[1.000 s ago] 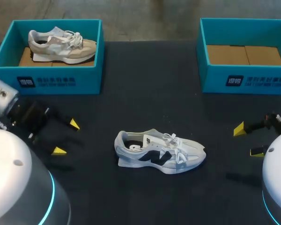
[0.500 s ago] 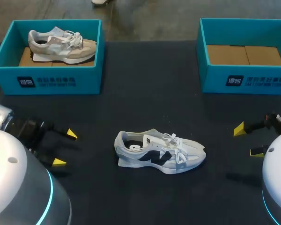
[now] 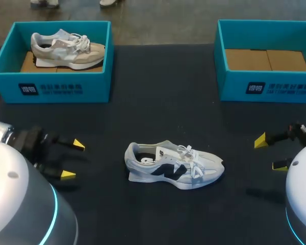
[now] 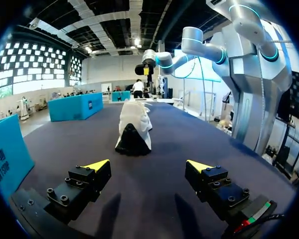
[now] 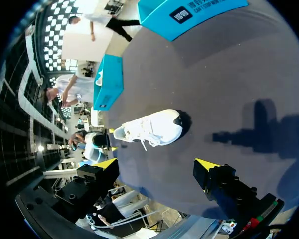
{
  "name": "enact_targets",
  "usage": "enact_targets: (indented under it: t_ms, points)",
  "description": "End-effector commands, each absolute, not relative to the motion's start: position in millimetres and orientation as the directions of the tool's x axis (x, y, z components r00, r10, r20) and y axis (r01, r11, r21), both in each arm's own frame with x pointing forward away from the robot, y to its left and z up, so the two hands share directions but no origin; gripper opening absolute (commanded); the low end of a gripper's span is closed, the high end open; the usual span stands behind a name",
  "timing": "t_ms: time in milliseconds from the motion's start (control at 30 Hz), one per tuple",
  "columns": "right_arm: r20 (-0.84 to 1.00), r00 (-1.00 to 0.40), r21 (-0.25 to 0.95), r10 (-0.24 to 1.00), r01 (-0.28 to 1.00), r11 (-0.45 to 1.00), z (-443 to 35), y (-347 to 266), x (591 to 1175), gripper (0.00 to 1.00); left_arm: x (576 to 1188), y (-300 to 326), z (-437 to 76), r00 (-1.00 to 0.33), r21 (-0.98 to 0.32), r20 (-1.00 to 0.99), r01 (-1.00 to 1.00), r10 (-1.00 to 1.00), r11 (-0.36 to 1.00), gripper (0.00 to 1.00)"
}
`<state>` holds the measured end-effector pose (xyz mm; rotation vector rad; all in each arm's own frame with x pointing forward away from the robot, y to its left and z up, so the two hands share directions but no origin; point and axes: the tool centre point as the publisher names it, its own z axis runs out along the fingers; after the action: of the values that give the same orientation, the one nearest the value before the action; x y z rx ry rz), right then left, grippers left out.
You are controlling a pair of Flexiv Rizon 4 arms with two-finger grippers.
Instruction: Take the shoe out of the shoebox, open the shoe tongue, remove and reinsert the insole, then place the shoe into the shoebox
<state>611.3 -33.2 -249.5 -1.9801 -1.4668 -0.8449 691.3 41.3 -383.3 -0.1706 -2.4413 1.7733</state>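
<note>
Fingers on both arms stand spread with nothing between them. From the head view, the left fingers (image 3: 79, 145) hang low over the dark worktop (image 3: 158, 92) at its left side, and the right fingers (image 3: 260, 140) well above it at its right side, both well apart from the shoe (image 3: 173, 166). Each arm's pale housing fills a lower corner and is cut off by the edge; the right one hides part of its own lower finger. The shoe, white and grey with a dark side mark, lies on its sole between the two arms, toe toward the right arm, laces tied. Its inside is too shadowed to make out the insole. At the back left an open blue shoebox (image 3: 51, 89) holds a beige shoe (image 3: 66, 48); the back-right shoebox (image 3: 268, 87) shows only its cardboard floor.

From the left wrist view, the yellow-tipped fingers (image 4: 97, 165) are wide apart, and the shoe (image 4: 133, 127) lies ahead of them, seen end-on, so its length is hidden. A strip of blue box wall is cut off beside the fingers.

From the right wrist view, the fingers (image 5: 207, 164) are likewise parted, with the shoe (image 5: 152, 127) ahead, toe nearest. Beyond it the other arm is too small to read.
</note>
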Motion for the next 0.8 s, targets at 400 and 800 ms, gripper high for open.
enact_targets:
  t_ms: [400, 800]
  points:
    - [0.744, 0.216, -0.048, 0.632, 0.961, -0.272, -249.6, -32.3, 609.7, 1.00, 699.7, 34.3, -385.9, -0.976, -0.947, 0.128, -0.068, 0.178, 0.313, 1.00]
    - [0.744, 0.216, -0.048, 0.632, 0.961, -0.272, -249.6, -32.3, 609.7, 1.00, 699.7, 34.3, -385.9, -0.976, -0.947, 0.128, -0.068, 0.178, 0.313, 1.00]
